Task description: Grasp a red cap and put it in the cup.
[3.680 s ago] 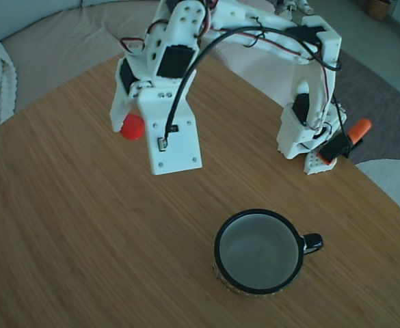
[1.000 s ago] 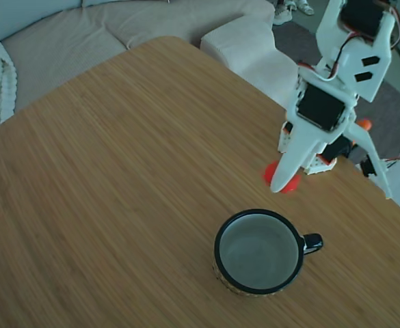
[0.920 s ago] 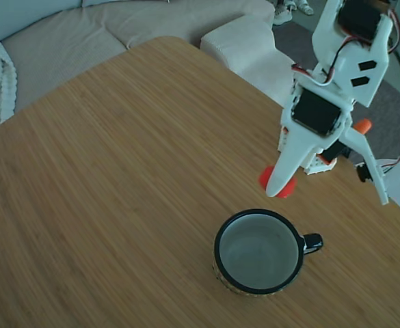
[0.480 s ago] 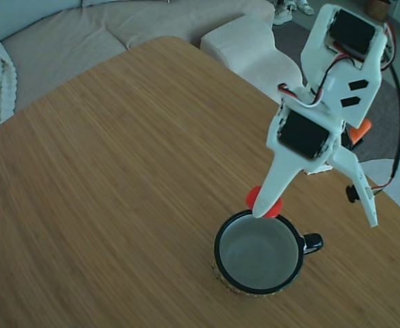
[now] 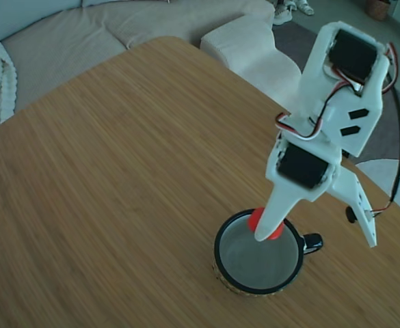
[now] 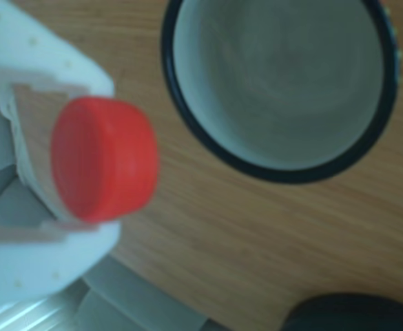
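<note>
You are looking at a wide wooden table (image 5: 104, 178) with fine straight grain, and a pale sofa (image 5: 83, 27) is sitting beyond its far edge. The white plastic arm (image 5: 336, 89) is reaching down over the cup (image 5: 221, 270), a round mug with a glossy black rim and pale inside. The gripper (image 5: 267, 231) is pinching the red cap (image 6: 105, 160), a smooth short cylinder, between its closed fingers, above the cup's far rim.
</note>
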`<state>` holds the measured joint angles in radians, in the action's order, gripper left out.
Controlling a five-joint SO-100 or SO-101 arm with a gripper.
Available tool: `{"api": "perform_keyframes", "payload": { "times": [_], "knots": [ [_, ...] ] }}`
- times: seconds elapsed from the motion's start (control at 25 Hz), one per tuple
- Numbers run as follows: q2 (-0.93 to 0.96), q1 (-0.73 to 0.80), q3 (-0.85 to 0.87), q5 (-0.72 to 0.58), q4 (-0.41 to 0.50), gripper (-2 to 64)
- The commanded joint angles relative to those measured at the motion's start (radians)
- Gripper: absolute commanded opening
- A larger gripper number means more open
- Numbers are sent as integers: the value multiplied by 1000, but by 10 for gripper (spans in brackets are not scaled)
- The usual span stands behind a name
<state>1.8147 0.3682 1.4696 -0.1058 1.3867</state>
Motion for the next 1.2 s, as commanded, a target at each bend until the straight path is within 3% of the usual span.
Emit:
{"api": "perform_keyframes", "payload": {
  "times": [0.0,0.64,0.88,1.16],
  "knots": [
    [-9,29,-64,5,-12,-3],
    [-140,29,-81,5,-48,-3],
    [-141,15,-66,5,26,-3],
    [-135,-75,40,17,21,-3]
  ]
}}
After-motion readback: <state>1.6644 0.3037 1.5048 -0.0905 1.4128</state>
